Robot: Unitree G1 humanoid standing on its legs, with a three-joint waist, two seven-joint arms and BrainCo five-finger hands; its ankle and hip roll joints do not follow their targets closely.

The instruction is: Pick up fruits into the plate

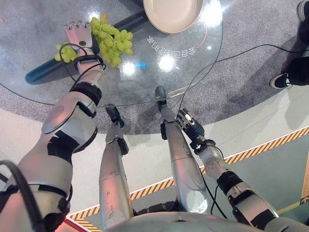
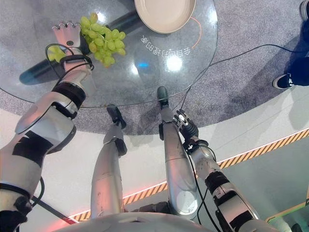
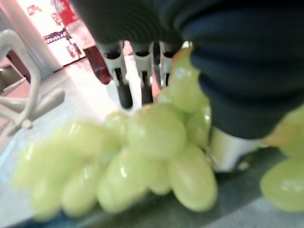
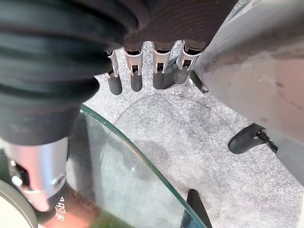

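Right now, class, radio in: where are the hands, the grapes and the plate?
Left hand open, over the grapes on the glass table. Right hand open, idle below the table edge. Plate empty at far edge; path clear.

- Round glass table (image 1: 203, 58): clear top, bright light reflections on it, white print near its right edge.
- Dark cylindrical bar (image 1: 43, 72) seen through the glass, running under the table's left part toward the far edge.
- Grey speckled carpet (image 1: 251, 82) under and around the table.
- Smooth pale floor (image 1: 145, 154) nearer in; yellow-black striped tape (image 1: 260, 147) crosses it diagonally.
- Person's dark shoe with white sole (image 1: 279, 80) on the carpet, right of the table.
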